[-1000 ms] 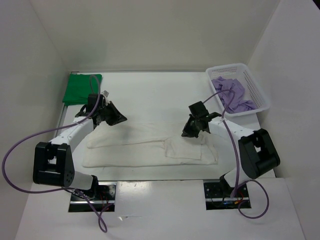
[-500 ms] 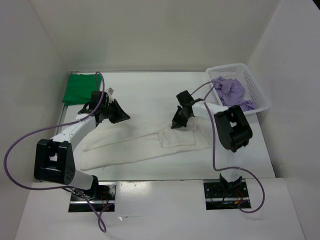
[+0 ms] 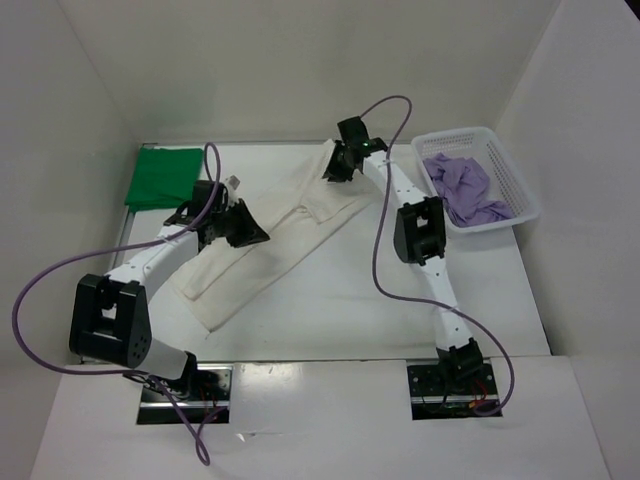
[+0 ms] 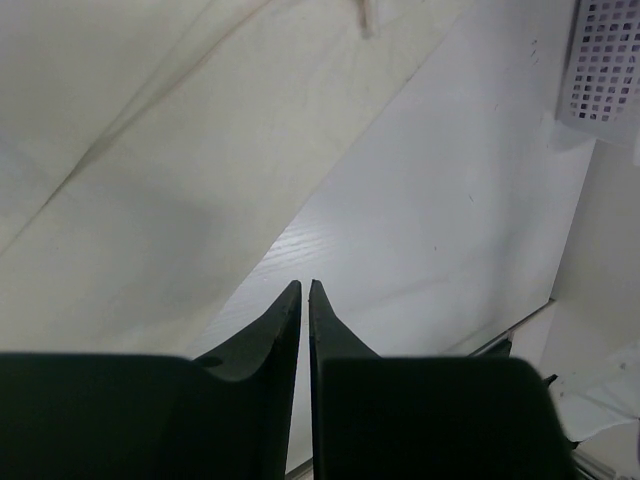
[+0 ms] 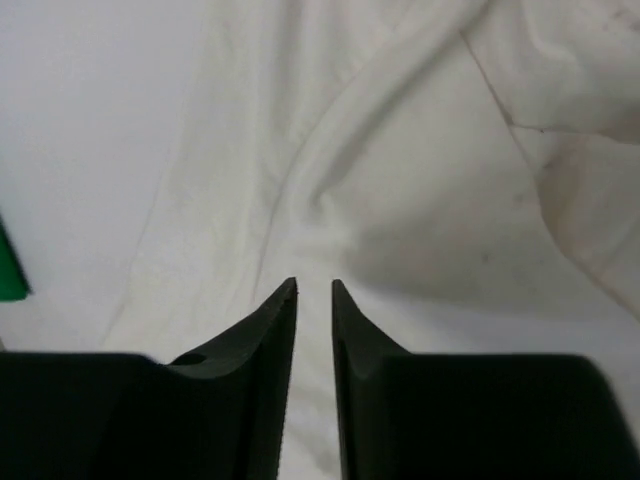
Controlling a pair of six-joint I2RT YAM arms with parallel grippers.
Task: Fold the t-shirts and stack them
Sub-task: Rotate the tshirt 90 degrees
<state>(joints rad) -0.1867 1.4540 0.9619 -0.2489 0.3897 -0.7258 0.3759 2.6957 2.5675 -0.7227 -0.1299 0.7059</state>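
The green t-shirt (image 3: 165,177) lies folded flat in the far left corner of the worktop. The white t-shirt (image 3: 270,255), creased and folded lengthwise, stretches as a long diagonal band from the near left toward the far edge's middle. The lavender t-shirt (image 3: 462,187) sits crumpled in the basket (image 3: 520,190) at the far right corner.

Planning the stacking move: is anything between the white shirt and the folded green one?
No loose object lies on the table between the white t-shirt and green t-shirt; only the left arm reaches over there.
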